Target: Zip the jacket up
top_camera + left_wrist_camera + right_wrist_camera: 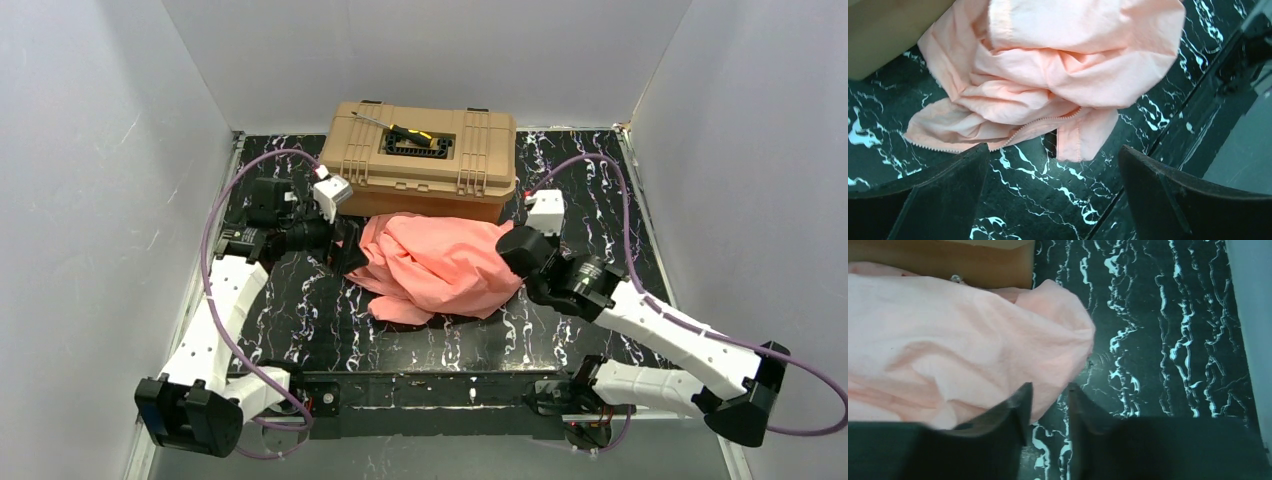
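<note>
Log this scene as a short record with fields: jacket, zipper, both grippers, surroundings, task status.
jacket: salmon-pink, crumpled in a heap on the marbled black table
zipper: undone; a line of teeth runs along one loose edge
left gripper: open wide, near the jacket's left side, holding nothing
right gripper: fingers closed to a narrow gap on the jacket's right edge
surroundings: tan toolbox behind the jacket, the fabric lying against its front
task status: jacket not yet zipped
</note>
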You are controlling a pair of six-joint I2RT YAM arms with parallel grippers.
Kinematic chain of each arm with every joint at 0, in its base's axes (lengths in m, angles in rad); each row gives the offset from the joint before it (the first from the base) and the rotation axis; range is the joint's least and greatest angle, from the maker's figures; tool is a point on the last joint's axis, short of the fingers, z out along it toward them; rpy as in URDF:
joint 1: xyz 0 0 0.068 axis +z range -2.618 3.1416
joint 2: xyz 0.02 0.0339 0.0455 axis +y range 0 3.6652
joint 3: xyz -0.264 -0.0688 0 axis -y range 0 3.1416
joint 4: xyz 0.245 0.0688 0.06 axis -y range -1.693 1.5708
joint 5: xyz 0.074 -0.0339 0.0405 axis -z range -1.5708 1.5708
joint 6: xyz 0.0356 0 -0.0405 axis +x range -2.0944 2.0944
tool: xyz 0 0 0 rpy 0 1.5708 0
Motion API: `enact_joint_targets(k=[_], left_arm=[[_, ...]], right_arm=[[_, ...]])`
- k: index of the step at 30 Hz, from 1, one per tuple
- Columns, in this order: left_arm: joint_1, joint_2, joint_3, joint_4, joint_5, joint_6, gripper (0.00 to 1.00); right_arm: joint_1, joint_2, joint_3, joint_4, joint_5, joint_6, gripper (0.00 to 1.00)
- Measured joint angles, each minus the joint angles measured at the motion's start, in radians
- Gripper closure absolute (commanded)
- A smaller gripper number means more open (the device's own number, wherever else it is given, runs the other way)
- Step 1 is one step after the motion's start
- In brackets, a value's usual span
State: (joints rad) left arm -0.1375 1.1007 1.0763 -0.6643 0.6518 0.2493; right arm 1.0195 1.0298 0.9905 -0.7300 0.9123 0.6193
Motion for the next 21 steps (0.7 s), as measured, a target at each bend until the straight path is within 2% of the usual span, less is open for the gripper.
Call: enact_joint_targets(k=[1, 2, 6, 11, 12, 14, 15, 16, 17, 21], left_arm=[[-0.021, -0.007, 0.000, -0.010, 0.010, 0.030, 0.01], [-0.032, -0.018, 0.000, -0.019, 0.020, 0.058, 0.01], [-0.035, -0.080, 0.000, -0.059, 0.067, 0.200, 0.01], [-0.035, -0.114, 0.000, -0.086, 0.105, 0.334, 0.01], [-0.035, -0.113, 0.000, -0.089, 0.111, 0.348, 0.01], [-0.035, -0.109, 0.000, -0.096, 0.120, 0.370, 0.01], [-0.035, -0.109, 0.000, -0.096, 0.124, 0.378, 0.01], [-0.035, -0.112, 0.000, -0.095, 0.126, 0.384, 0.01], [-0.035, -0.114, -0.002, -0.092, 0.127, 0.389, 0.00], [-0.035, -0.143, -0.027, -0.082, 0.146, 0.429, 0.01]], right_arm=[[-0.029, -0.011, 0.011, -0.016, -0.013, -0.001, 0.15], [-0.052, -0.008, 0.023, -0.029, -0.032, -0.010, 0.04], [-0.072, 0.063, 0.026, -0.023, -0.130, -0.018, 0.02], [-0.078, 0.143, -0.106, 0.162, -0.369, -0.028, 0.03], [-0.080, 0.158, -0.132, 0.196, -0.419, -0.028, 0.10], [-0.084, 0.198, -0.156, 0.254, -0.489, -0.029, 0.32], [-0.085, 0.222, -0.157, 0.277, -0.514, -0.030, 0.54], [-0.086, 0.241, -0.156, 0.301, -0.532, -0.034, 0.80], [-0.087, 0.252, -0.155, 0.316, -0.543, -0.043, 0.96], [-0.088, 0.246, -0.089, 0.289, -0.544, -0.076, 0.99]])
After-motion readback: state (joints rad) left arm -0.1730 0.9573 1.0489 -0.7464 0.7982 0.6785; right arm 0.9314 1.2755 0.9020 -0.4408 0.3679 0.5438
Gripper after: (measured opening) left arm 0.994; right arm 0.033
